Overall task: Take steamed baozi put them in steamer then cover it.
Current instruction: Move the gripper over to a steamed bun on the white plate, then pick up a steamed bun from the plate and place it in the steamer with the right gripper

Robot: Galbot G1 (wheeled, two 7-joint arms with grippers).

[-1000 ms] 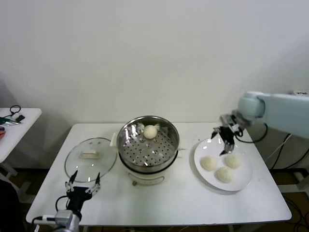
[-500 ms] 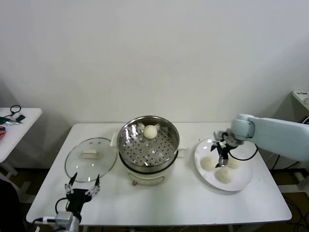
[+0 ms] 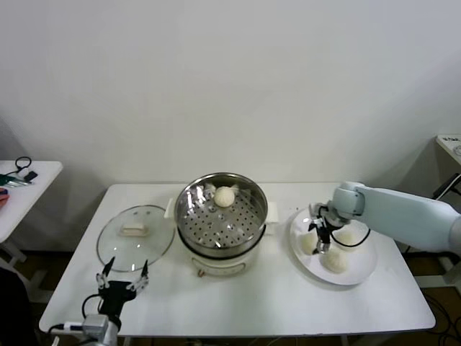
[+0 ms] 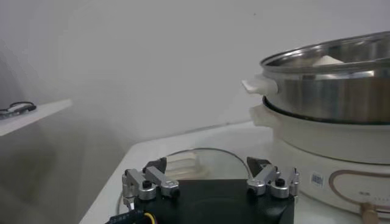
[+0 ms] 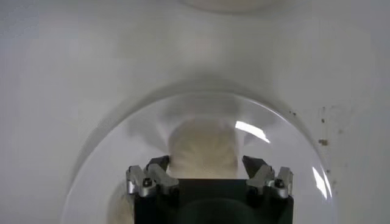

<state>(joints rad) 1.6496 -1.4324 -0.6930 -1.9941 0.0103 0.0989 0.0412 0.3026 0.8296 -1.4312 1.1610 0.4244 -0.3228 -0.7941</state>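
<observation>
One steamed baozi (image 3: 225, 196) lies on the perforated tray of the steamer (image 3: 216, 254) at the table's middle. Three more baozi sit on a white plate (image 3: 362, 272) to its right. My right gripper (image 3: 319, 235) is down over the leftmost of them (image 3: 308, 244). In the right wrist view that baozi (image 5: 203, 149) sits between the spread fingers of the right gripper (image 5: 204, 167), which is open. The cover (image 3: 135, 236) lies flat on the table left of the steamer. My left gripper (image 3: 122, 277) waits open near the front edge, just before the cover (image 4: 201, 159).
The other two plate baozi (image 3: 348, 237) (image 3: 335, 261) lie right of the gripper. A small side table (image 3: 21, 189) with dark items stands at far left. The steamer's wall (image 4: 329, 97) rises beside the left gripper (image 4: 207, 173).
My right gripper has moved left and down from behind the plate onto its leftmost baozi. The left arm, the cover and the steamer have not moved.
</observation>
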